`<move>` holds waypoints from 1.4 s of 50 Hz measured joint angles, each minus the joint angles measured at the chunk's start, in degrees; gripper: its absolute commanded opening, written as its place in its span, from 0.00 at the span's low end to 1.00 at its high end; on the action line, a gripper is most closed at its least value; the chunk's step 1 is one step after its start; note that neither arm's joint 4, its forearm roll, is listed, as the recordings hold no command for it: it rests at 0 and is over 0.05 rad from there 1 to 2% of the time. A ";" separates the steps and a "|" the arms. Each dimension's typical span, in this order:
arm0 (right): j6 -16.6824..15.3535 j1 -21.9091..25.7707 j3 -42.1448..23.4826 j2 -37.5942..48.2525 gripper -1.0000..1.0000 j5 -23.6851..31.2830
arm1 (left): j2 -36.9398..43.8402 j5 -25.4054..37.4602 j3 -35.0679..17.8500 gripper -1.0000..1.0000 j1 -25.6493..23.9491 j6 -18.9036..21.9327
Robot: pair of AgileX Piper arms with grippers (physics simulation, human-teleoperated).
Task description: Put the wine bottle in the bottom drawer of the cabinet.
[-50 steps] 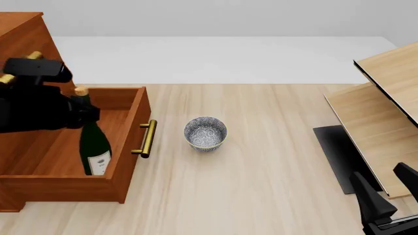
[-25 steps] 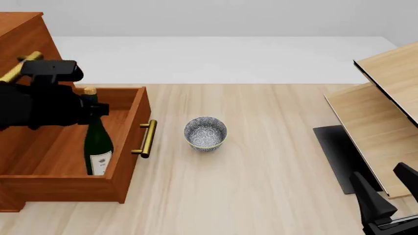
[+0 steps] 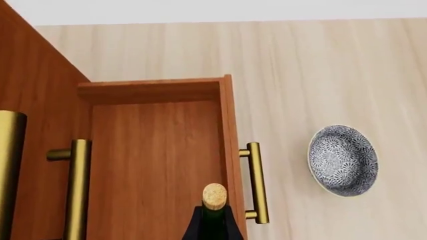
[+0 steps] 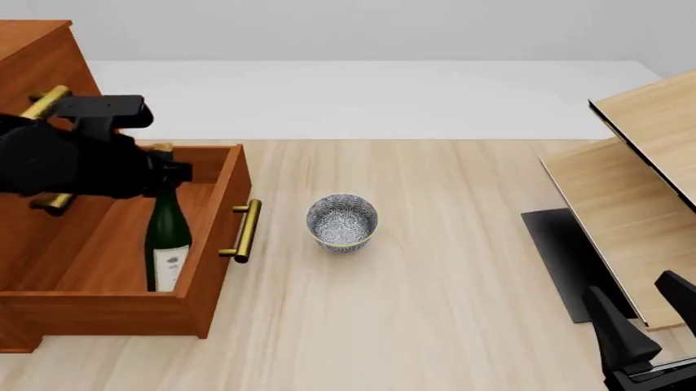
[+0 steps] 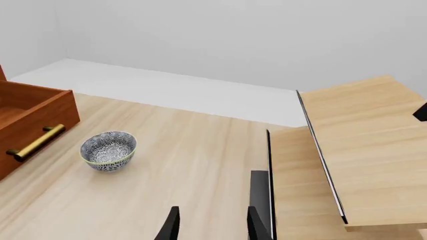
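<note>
Over the open bottom drawer (image 4: 207,236) of the cabinet (image 4: 38,65), my left gripper (image 4: 163,173) reaches in level, pinching the neck of the wine bottle (image 4: 166,240), which stands upright inside; my right gripper (image 5: 210,225) rests low, fingers spread.

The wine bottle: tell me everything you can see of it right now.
The wine bottle is slim, dark green glass with a long neck, a tan-gold foil top and a white label low on its body. It stands nearly upright inside the open bottom drawer, close to the drawer's front panel, base on the drawer floor as far as the front view shows. The left gripper is at its neck; whether the jaws clamp it cannot be told. Nothing else touches it.
</note>
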 measured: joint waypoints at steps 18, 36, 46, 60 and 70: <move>0.00 -0.08 0.00 0.01 1.00 0.09 | 4.61 -1.10 -2.57 0.00 0.39 -0.80; -0.02 -0.17 0.00 -0.01 1.00 0.20 | 8.35 -3.00 -3.85 0.00 -0.05 -3.80; -0.03 -0.23 0.00 -0.02 1.00 0.26 | 10.79 -4.09 -4.84 0.00 0.22 -4.52; 0.00 -0.34 0.00 -0.04 1.00 0.36 | 14.86 -6.29 -6.17 0.00 1.24 -4.57; 0.02 -0.44 0.01 -0.03 1.00 0.42 | 17.50 -7.88 -6.86 0.00 2.31 -4.59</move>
